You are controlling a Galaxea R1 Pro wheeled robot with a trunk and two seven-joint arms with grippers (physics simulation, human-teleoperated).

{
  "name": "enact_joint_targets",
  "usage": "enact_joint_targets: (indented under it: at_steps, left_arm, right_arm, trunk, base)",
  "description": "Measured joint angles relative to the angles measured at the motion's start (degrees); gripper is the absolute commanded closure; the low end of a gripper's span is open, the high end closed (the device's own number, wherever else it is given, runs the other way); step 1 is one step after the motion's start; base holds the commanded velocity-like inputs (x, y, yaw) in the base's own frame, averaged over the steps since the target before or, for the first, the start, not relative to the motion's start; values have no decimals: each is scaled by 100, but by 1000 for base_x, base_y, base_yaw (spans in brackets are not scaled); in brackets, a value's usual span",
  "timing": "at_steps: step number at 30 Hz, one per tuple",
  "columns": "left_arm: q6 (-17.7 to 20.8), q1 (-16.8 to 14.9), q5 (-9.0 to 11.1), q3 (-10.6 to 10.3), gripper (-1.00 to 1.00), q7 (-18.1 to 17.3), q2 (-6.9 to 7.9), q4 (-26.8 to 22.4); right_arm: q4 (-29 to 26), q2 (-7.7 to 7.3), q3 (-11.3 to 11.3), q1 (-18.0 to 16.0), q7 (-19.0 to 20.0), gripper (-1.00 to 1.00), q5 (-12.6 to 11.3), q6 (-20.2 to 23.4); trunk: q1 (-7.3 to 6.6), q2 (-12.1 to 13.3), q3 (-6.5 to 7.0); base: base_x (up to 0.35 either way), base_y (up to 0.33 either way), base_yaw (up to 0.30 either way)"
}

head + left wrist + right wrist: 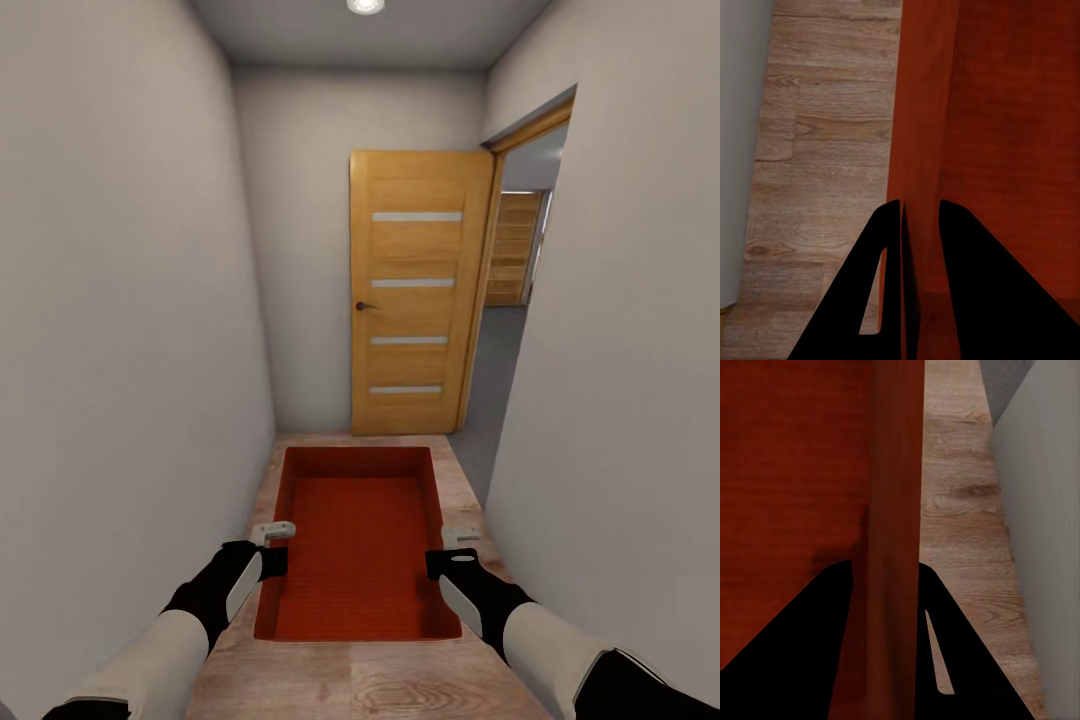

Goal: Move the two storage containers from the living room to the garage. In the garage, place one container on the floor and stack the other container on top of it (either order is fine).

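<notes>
In the head view, an orange-red storage container (358, 535) is carried low over the wood plank floor (400, 680) of a narrow corridor, gripped on opposite long walls by the left gripper (272, 548) and the right gripper (446, 552), presumably so the load stays level on the way toward the open wooden door (415, 290). In the left wrist view, the left gripper (921, 255) is seen closed across the thin wall. In the right wrist view, the right gripper (886, 615) pinches the opposite wall likewise. No label or writing can be read anywhere.
</notes>
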Motion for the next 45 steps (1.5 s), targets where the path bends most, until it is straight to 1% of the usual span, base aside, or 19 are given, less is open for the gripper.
enact_joint_targets:
  at_steps: [45]
  left_arm:
    - [2, 0, 2, 1, 100, 0, 0, 7]
  right_arm:
    - [0, -1, 2, 0, 1, 100, 2, 10]
  trunk:
    - [0, 0, 0]
  base:
    - [322, 0, 0]
